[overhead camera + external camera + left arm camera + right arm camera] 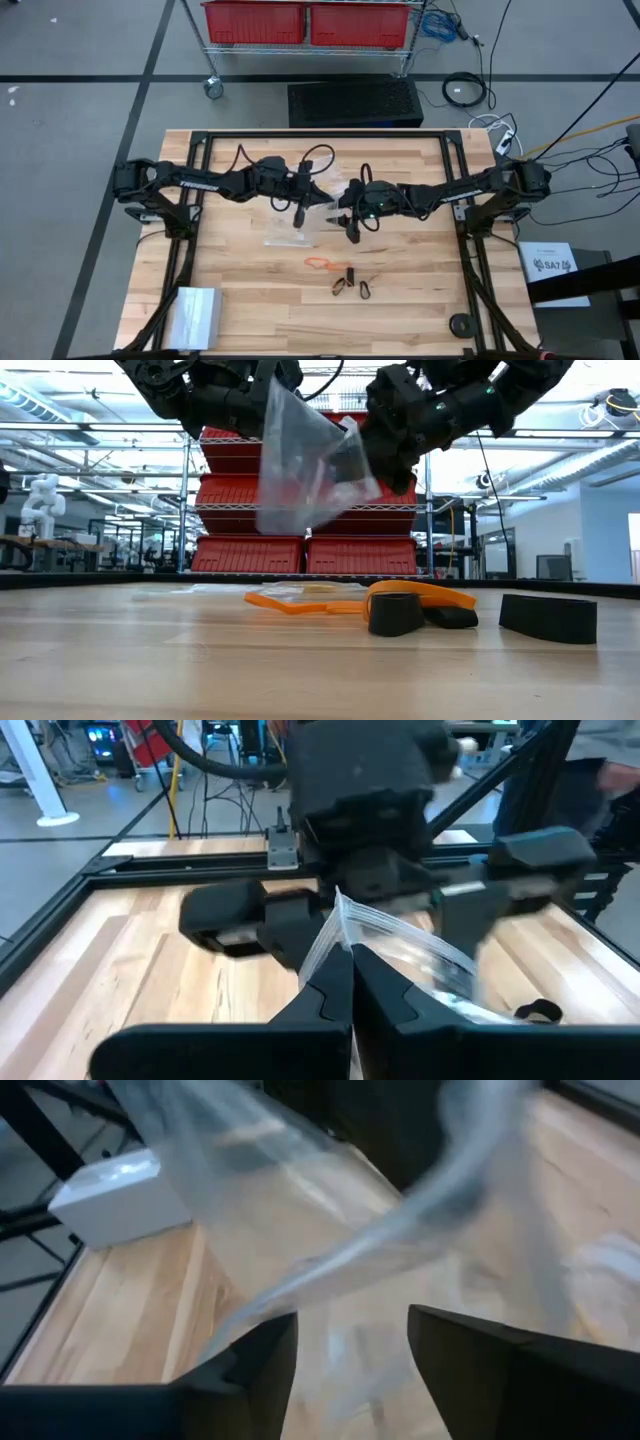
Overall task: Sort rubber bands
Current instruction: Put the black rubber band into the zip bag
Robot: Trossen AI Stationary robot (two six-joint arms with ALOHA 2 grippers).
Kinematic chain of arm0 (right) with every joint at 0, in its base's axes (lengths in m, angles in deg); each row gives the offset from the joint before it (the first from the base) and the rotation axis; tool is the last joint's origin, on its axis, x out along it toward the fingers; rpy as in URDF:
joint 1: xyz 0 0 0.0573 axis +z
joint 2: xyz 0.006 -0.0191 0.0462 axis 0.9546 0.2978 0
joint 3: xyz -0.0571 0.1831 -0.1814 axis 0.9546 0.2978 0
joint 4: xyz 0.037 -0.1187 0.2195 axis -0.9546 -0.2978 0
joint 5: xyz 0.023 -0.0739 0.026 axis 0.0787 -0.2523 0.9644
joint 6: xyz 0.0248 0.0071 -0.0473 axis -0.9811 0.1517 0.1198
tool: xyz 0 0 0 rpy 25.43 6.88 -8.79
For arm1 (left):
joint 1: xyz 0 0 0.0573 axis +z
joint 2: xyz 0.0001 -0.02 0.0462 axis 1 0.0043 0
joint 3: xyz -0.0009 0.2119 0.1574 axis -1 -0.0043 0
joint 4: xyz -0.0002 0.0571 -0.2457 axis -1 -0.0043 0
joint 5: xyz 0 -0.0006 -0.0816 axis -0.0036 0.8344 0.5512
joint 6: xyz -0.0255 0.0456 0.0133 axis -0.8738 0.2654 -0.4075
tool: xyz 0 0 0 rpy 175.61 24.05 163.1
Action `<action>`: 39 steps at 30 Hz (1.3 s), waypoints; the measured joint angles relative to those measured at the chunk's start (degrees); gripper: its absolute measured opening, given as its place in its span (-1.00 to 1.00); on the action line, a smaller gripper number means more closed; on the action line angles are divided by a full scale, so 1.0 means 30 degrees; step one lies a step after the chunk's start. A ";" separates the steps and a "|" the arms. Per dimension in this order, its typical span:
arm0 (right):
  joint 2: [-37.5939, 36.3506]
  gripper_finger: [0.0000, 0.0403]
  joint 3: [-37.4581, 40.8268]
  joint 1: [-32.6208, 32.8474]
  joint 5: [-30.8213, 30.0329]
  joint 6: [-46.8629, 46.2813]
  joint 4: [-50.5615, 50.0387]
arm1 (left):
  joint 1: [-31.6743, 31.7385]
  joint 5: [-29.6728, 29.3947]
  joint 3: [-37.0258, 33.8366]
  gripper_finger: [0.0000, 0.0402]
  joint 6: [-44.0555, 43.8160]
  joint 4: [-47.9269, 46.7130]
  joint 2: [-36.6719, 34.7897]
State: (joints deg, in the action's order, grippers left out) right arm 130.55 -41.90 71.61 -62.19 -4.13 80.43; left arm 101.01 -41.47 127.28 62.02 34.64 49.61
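Note:
A clear plastic bag [322,212] [300,470] hangs in the air over the table's middle, between my two grippers. My left gripper [298,218] [350,975] is shut on it. My right gripper [350,228] [350,1350] faces it from the right, open, with the bag's film [330,1230] right in front of its fingers. The rubber bands lie flat on the wood nearer the near edge: orange ones [320,263] [400,595] and black ones [343,281] [366,290] [395,615]. My left gripper pinches the clear bag's upper edge [345,920] between its two shut fingers, coming from the table's left. The bag is lifted clear and hangs slack below the hold [300,500]. My right gripper: the film lies against or just before its open fingers; whether it touches, I cannot tell.
A second clear bag [285,238] lies flat on the table under the grippers. A white box sits at the near left corner, and a small black round object [460,325] near the right frame. Red bins [300,555] stand on a rack behind the table.

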 joint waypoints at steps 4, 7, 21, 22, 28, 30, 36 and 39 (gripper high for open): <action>-0.1390 -0.10 0.0000 0.0021 0.0055 0.0025 -0.2330 | -0.0349 0.0005 0.0000 -1.00 0.0015 0.0068 0.0000; -0.2585 -0.10 0.0000 0.0014 0.0020 0.0141 -0.3817 | -0.0516 -0.0001 0.0000 -1.00 0.0015 0.0133 0.0000; -0.7345 0.09 -0.0007 -0.0030 -0.1448 0.0648 -0.9113 | -0.1030 -0.0026 0.0000 -1.00 0.0007 -0.0029 0.0000; -0.7615 0.09 -0.0007 -0.0030 -0.1497 0.0648 -0.9320 | -0.1057 -0.0105 0.0000 -1.00 0.0007 -0.0023 0.0000; -0.9261 0.10 -0.0007 0.0060 -0.1938 0.0636 -1.1375 | -0.1087 -0.0279 0.0000 -1.00 0.0010 -0.0092 0.0000; -0.9506 0.10 -0.0007 0.0486 -0.1919 -0.0168 -1.2064 | -0.1087 -0.0403 0.0000 -1.00 0.0015 -0.0155 0.0000; -0.7533 0.10 -0.0015 0.4297 -0.2592 -0.4554 -1.3678 | -0.0987 -0.0454 0.0000 -1.00 0.0154 -0.0229 0.0000; -0.5409 0.10 -0.0015 0.6558 -0.3266 -0.7854 -1.2928 | -0.0822 -0.0454 0.0000 -1.00 0.0190 -0.0266 0.0000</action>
State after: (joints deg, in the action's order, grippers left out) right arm 114.33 -41.95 91.29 -71.98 -27.69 41.64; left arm 98.54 -42.83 127.28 62.59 33.85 49.61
